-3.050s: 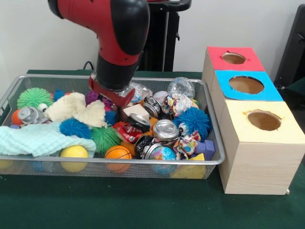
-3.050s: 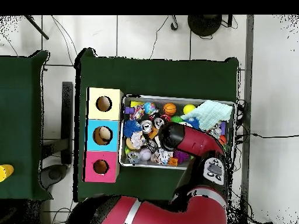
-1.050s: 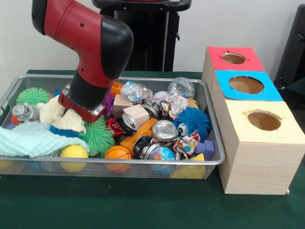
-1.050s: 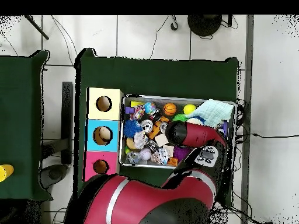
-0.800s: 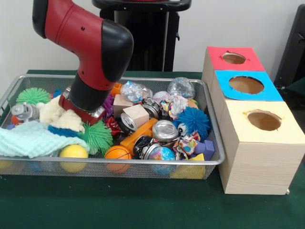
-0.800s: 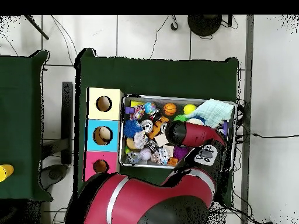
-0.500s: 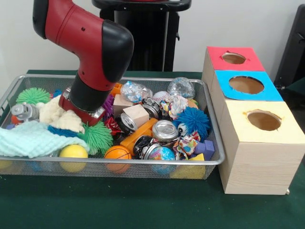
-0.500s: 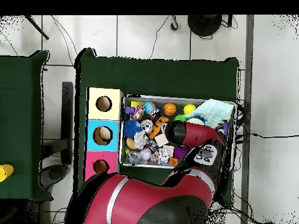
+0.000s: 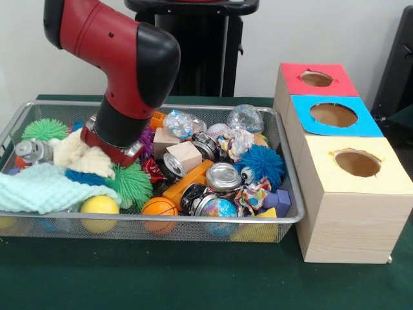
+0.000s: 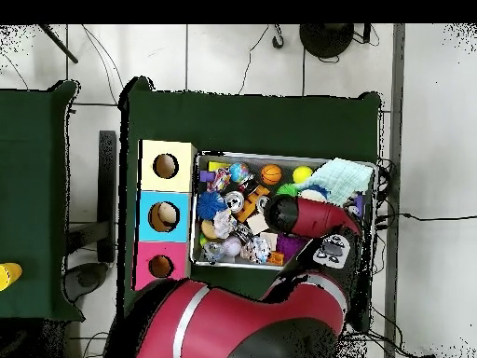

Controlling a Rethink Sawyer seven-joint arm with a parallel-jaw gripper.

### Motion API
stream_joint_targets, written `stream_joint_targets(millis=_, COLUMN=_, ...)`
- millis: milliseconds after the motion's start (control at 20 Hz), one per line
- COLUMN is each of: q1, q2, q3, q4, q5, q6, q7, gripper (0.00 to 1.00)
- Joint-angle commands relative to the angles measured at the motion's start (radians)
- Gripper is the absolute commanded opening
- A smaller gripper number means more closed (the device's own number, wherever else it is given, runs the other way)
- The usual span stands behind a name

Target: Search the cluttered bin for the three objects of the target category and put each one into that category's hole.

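I was working in what looked like a robotics lab. The green cloth-covered table stood on a pale tiled floor strewn with loose black cables, with a second green-covered table beside it. A plain white wall backed the setup, and a purpose-built wooden box with red, blue and yellow holed tops sat by a wire mesh bin.

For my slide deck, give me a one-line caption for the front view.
Red robot arm reaching into a wire bin of mixed toys beside three coloured sorting boxes.
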Motion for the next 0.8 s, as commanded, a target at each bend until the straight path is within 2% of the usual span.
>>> stream_joint_targets(millis=50, q1=-0.06, q2=-0.08, q3=0.161, q4=0.055, q5=-0.033, q6=-0.209, q7=0.101, gripper=0.0)
stream_joint_targets(millis=400, q1=-0.046, q2=-0.174, q3=0.193, q4=0.105, q5=-0.008, q6=-0.124, q7=0.085, gripper=0.0)
stream_joint_targets(millis=800, q1=-0.003, q2=-0.243, q3=0.2, q4=0.13, q5=0.037, q6=-0.027, q7=0.118, gripper=0.0)
